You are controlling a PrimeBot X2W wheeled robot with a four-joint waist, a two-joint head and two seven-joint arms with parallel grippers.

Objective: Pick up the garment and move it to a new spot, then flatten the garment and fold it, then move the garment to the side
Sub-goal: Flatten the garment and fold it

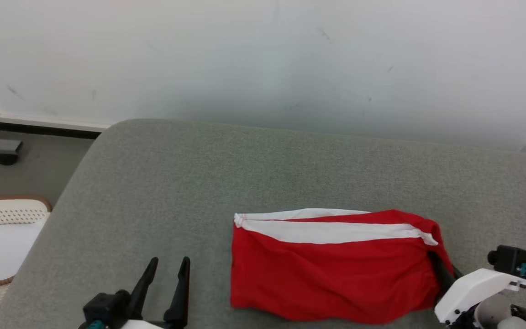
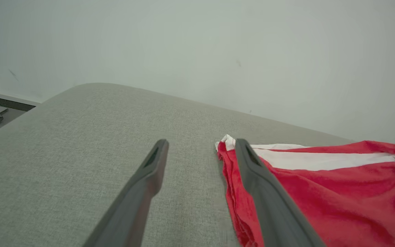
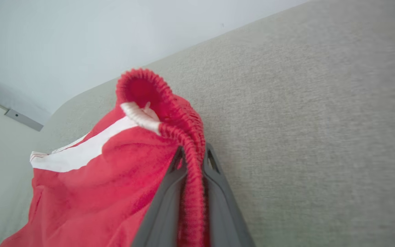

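The garment [image 1: 331, 269], red with a white stripe, lies folded into a rough rectangle on the grey tabletop [image 1: 176, 183], near its front edge and right of centre. The right gripper [image 3: 192, 154] is clamped on the ribbed waistband at the garment's right end, with the elastic bunched between its fingers. That hold suits lifting or dragging the folded piece aside, which I judge to be the step in hand. The right arm reaches in low from the right, fingers pointing left into the cloth. The left gripper [image 1: 169, 265] is wide open and empty, fingers pointing up the tabletop, near the garment's left edge but apart from it.
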